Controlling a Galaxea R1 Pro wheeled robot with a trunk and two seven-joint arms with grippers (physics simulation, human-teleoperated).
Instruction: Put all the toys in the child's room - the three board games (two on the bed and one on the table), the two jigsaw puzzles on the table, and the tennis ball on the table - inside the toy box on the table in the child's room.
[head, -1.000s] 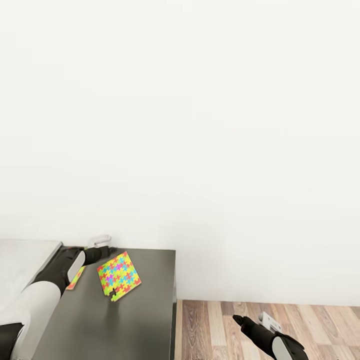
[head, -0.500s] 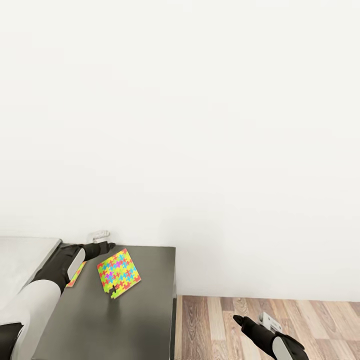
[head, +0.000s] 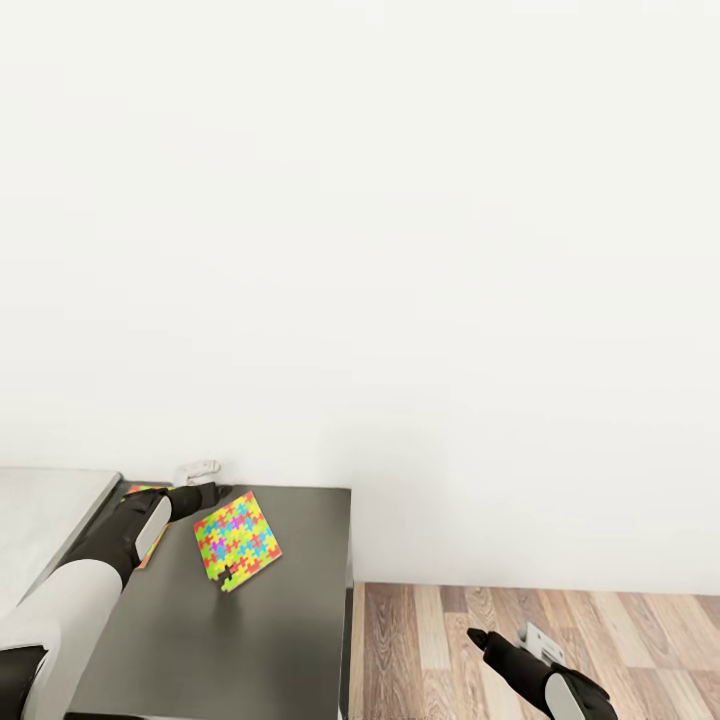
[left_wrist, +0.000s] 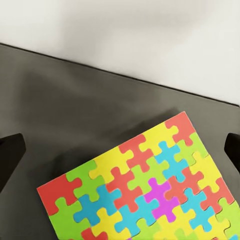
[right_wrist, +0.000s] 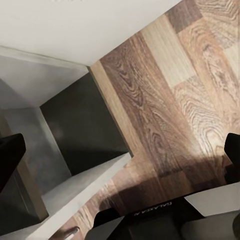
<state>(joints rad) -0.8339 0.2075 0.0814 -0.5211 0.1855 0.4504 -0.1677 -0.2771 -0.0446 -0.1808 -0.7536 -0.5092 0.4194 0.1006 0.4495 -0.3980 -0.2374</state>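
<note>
A multicoloured jigsaw puzzle (head: 238, 540) lies on the dark-grey wing of the table (head: 290, 640), near its back edge. My left gripper (head: 208, 494) hovers just behind and left of it, by the wall. In the left wrist view the puzzle (left_wrist: 145, 190) spreads below the open left gripper (left_wrist: 120, 155), whose dark fingertips (left_wrist: 10, 160) stand far apart. A sliver of a second jigsaw puzzle (head: 151, 548) peeks out from behind my left forearm. My right gripper (head: 480, 637) hangs open over the wood floor, right of the table, holding nothing.
The light-grey table top (head: 45, 515) adjoins the dark wing on the left. A white wall rises right behind the table. Wood-plank floor (head: 600, 640) lies to the right; in the right wrist view it (right_wrist: 170, 100) runs beside the table's dark side panel (right_wrist: 85, 125).
The whole picture has slid up slightly, so the camera has moved. The puzzles and both grippers keep nearly the same places relative to the table.
</note>
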